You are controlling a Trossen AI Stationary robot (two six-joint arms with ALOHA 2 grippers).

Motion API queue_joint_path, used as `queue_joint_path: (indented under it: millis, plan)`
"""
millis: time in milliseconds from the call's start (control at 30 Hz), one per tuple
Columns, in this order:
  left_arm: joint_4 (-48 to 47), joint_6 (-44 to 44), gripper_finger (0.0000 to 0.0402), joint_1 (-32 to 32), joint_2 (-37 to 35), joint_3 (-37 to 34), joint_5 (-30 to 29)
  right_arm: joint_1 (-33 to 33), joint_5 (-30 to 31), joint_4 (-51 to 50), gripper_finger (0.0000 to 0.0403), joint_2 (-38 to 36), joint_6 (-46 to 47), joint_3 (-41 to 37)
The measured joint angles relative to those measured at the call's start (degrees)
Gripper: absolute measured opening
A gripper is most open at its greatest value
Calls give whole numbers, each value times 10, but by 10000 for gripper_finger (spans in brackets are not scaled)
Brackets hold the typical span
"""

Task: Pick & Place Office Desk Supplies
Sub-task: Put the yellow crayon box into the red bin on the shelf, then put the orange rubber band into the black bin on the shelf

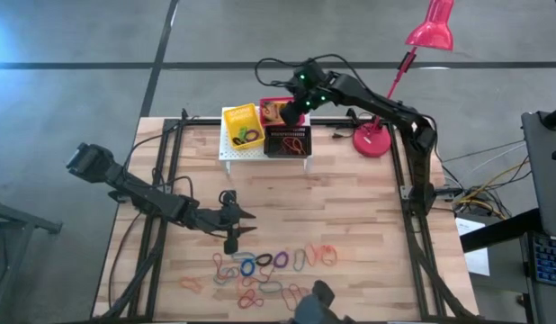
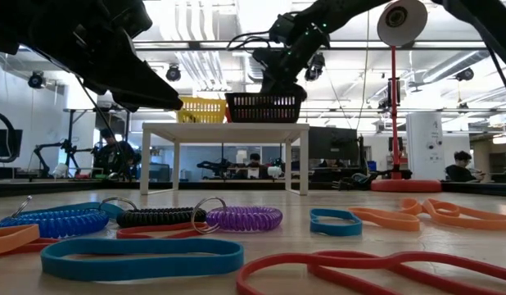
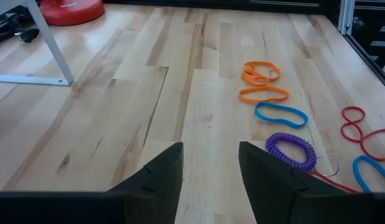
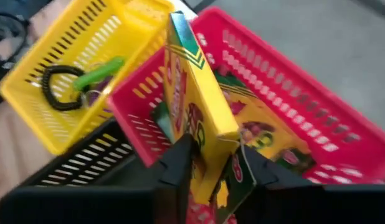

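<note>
Nearest the low camera: a spread of elastic loops [image 2: 142, 256] on the tabletop [image 1: 350, 216] — blue, red, orange flat bands, plus black and purple coiled ones with key rings. From above they sit in a loose cluster at the near edge, probably still waiting to be picked.

White riser stand [image 1: 260, 155] at the far side carries three mesh baskets close together: yellow basket [image 1: 242, 126], black basket [image 1: 288, 142], red basket [image 4: 292, 81]. Raised and grouped this way, they likely serve as the drop-off point. Red desk lamp [image 1: 375, 139] stands just beside the stand, out of the working path.

Right gripper [image 4: 214, 165] hangs over the red basket with a yellow-green crayon box [image 4: 195, 106] upright on edge between its fingers. Jaws look narrow around it; whether they clamp or are letting go I cannot tell. More crayon boxes lie flat in the red basket. A black coil and a green loop lie in the yellow basket.

Left gripper [image 3: 210, 168] hovers low above bare wood just short of the loops, jaws parted and empty — placed, I judge, for the next pick.

Hard to make out: the black basket's contents, the red basket from above under the right arm, and a dark object cut off at the near tabletop edge.
</note>
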Motion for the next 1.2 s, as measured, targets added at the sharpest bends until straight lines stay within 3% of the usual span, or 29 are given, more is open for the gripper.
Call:
queue_joint_path:
  millis: [167,400,600,900,1200]
  plan:
    - [0,0,163,0,0,0,0,0,57,0,131,-7,-15,-8]
    - [0,0,163,0,0,0,0,0,63,14,159,-8,-40,-7]
    - [0,0,163,0,0,0,0,0,83,18,154,-8,-49,-7]
    - [0,0,163,0,0,0,0,9,186,19,137,-11,-87,-6]
    - [-1,-4,163,0,0,0,0,111,290,22,113,-82,-149,-16]
